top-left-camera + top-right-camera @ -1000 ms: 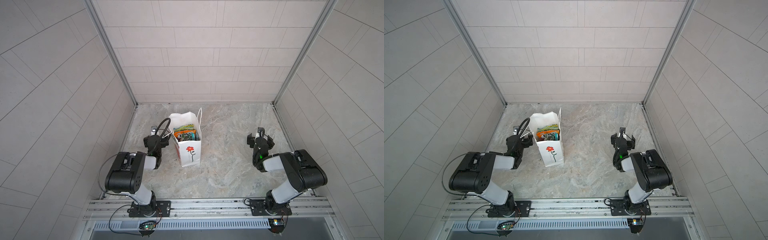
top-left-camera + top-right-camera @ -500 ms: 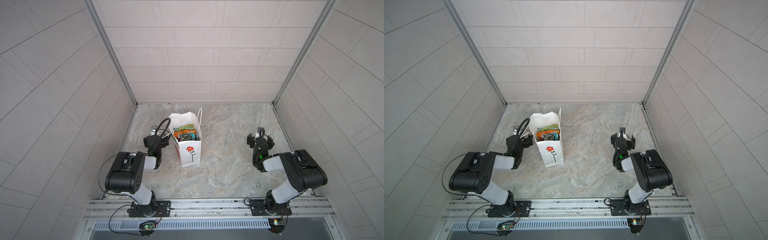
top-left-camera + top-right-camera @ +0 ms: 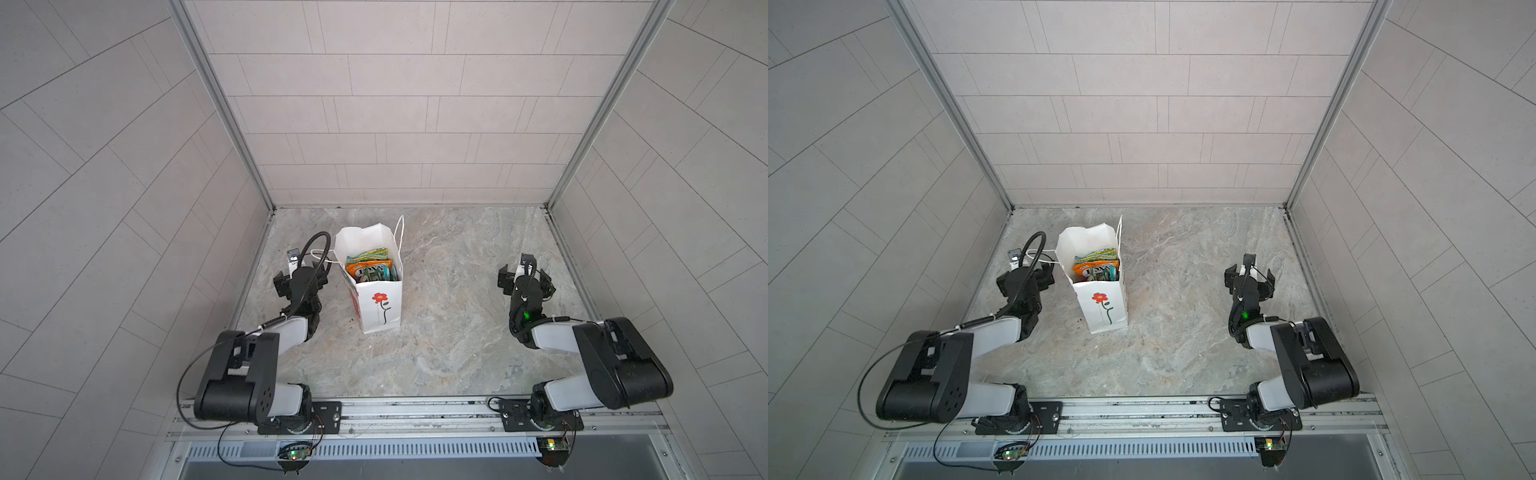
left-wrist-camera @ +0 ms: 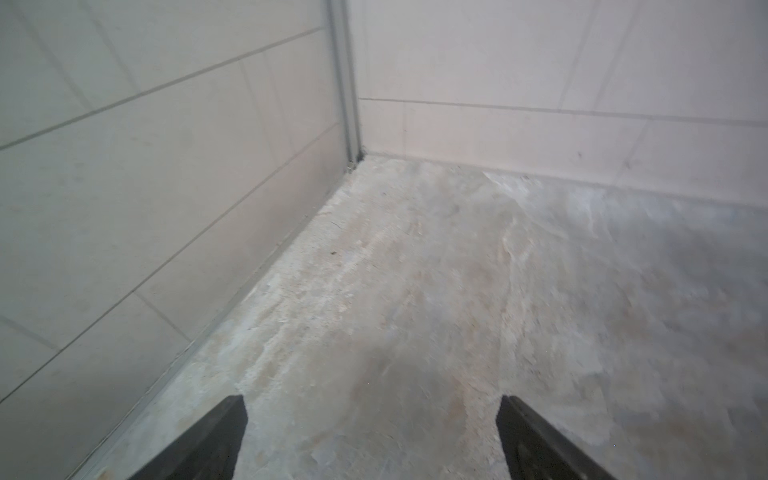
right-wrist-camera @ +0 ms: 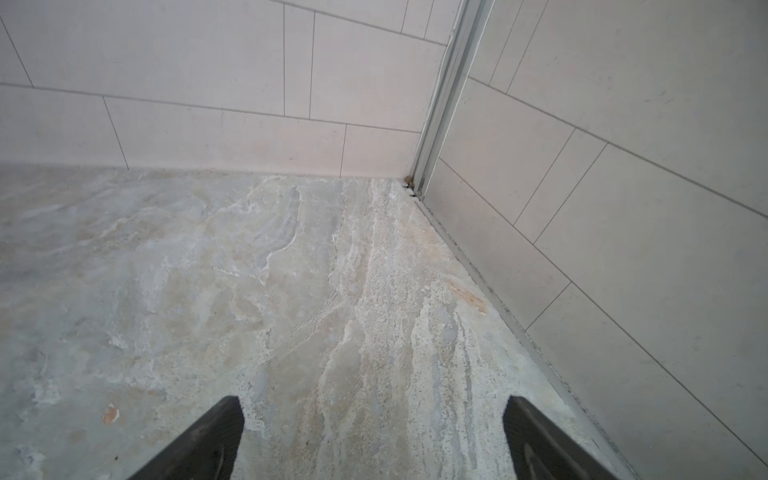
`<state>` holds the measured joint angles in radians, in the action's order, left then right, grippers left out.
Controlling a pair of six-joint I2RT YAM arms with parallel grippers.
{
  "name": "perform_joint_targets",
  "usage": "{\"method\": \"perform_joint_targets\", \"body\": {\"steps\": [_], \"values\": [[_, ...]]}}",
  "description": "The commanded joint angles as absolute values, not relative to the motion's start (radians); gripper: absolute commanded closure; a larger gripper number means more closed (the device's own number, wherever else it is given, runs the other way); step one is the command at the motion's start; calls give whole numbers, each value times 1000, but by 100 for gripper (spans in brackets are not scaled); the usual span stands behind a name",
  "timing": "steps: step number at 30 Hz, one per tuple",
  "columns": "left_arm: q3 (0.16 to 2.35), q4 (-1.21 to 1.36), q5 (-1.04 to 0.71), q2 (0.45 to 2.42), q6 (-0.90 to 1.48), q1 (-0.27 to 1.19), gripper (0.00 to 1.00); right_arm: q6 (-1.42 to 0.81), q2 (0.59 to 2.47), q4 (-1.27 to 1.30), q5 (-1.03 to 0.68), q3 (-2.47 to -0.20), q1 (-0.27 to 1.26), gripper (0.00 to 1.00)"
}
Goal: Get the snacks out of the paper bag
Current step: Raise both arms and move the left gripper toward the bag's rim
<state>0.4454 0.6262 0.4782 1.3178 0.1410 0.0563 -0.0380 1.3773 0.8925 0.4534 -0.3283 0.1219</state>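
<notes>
**Top views:** Against the earlier frames, the bag stands where it stood, but both arms have moved: the left hand to the left, away from the bag, and the right hand slightly to the right. The tabletop [image 3: 449, 345] is a mottled grey-beige stone pattern. Pale tiled walls [image 3: 415, 104] close it in on three sides, and a metal rail [image 3: 415, 409] runs along the near edge. The paper bag [image 3: 379, 305] stands upright left of centre, long axis vertical, mouth open upward. Its red flower [image 3: 378, 297] faces the rail. The snacks [image 3: 370, 269] sit inside the mouth, with green-yellow, orange and teal tops showing; the count cannot be told. The left hand [image 3: 300, 277] is just beside the bag on its left, released and holding nothing; whether it touches the bag cannot be told. The right hand [image 3: 524, 279] is well apart to the right, likewise released and empty.

**Left wrist view:** Two dark fingertips [image 4: 232, 419] are spread wide over bare tabletop, facing a wall corner.

**Right wrist view:** The fingertips [image 5: 228, 419] are spread wide, with bare tabletop between them and a wall corner ahead
</notes>
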Motion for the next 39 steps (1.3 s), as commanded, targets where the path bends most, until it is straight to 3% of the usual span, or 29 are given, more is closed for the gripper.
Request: {"method": "perform_joint_targets", "body": {"steps": [1,7,14,17,24,27,34,39], "values": [[548,340,654,1191,302,53,0,-95,1280,681,483,-368,125,1],[788,-124,736,1032,433,53,0,-216,1094,302,458,-462,125,1],[989,-382,843,968,365,52,0,-276,930,22,405,-550,125,1],[1075,-465,707,946,340,52,0,-284,878,-85,341,-600,126,1],[1211,-648,102,903,484,51,0,-297,847,-232,144,-703,125,1],[1239,-719,-65,900,557,51,0,-307,859,-266,98,-730,124,1],[1226,-759,-202,887,637,51,4,-319,897,-282,19,-759,125,1],[1170,-648,-283,898,720,52,18,-332,904,-267,-26,-762,124,1]]}}
